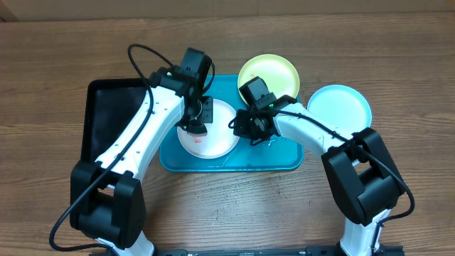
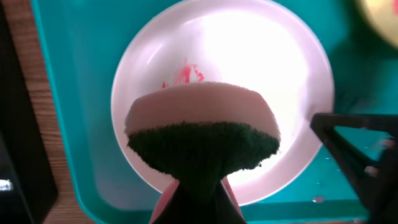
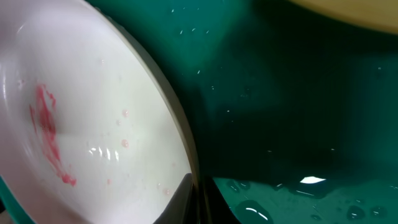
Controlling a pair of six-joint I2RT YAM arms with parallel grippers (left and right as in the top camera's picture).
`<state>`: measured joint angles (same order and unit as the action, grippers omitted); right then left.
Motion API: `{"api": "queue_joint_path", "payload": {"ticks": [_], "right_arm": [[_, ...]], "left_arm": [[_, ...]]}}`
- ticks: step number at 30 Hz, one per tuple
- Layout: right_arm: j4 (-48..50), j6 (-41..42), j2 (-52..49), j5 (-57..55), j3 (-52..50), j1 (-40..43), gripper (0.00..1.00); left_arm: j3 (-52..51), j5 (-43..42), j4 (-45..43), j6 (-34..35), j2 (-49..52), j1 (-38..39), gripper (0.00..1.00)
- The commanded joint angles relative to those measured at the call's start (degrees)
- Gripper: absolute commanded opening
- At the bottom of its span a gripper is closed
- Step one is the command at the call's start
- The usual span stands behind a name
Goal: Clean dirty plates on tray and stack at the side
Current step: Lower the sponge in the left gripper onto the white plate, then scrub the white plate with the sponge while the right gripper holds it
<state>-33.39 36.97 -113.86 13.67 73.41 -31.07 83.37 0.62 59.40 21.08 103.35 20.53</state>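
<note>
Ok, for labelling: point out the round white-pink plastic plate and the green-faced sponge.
round white-pink plastic plate (image 2: 255,68), left wrist view, bare centre.
green-faced sponge (image 2: 205,148), left wrist view, green scouring face.

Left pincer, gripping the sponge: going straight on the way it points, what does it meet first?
Its sponge would probably press the white-pink plate near the red smear; how far off is unclear.

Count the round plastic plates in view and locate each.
3. The white-pink round plate lies in the turquoise plastic tray; the yellow-green plate overlaps the tray's far rim; the light blue plate sits on the wooden table right of it.
</note>
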Motion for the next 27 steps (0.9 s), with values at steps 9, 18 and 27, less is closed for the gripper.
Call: {"api": "queue_joint_path", "payload": {"ticks": [9,18,27], "right_arm": [[0.76,-4.15,-1.07,6.14,0.76,0.57,0.04],[1.92,-4.04,-1.07,6.99,-0.37,1.6,0.04],[2.27,-4.24,-1.07,6.34,-0.37,1.57,0.04]], "left_arm": [[-4.11,0.0,-4.72,1.4,0.44,0.11,0.04],[-9.86,6.05,-10.95,1.25,0.44,0.04,0.04],[-18.34,11.37,-20.7,1.25,0.44,-2.6,0.04]]}}
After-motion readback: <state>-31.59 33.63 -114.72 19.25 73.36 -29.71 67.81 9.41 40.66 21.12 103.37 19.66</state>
